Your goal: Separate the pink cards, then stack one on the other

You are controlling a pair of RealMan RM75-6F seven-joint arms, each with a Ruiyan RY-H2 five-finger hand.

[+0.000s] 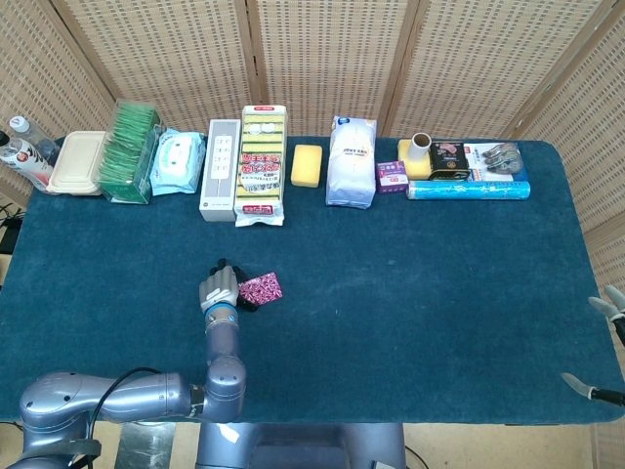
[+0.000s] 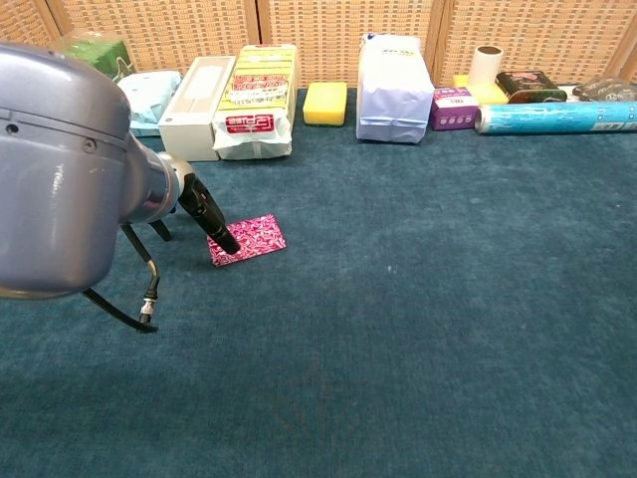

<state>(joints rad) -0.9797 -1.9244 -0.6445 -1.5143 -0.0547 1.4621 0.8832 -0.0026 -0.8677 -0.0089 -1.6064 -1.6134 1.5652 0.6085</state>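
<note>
The pink cards [image 2: 248, 240] lie flat on the table [image 1: 420, 283], touching the fingertips of the left hand [image 1: 220, 288] on its right. A dark finger [image 2: 214, 221] is pressed on their near-left edge; a full grip cannot be confirmed. The raised pink flap has been pressed flat: the hand must next let go and withdraw.

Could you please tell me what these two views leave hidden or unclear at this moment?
- Pink cards: neither view shows whether this is one card or two stacked; the left hand covers their left edge in the head view.
- Left hand's grip: in the chest view the arm hides all but two dark fingers.
- Right hand: cut off by the head view's right edge, absent from the chest view.
</note>
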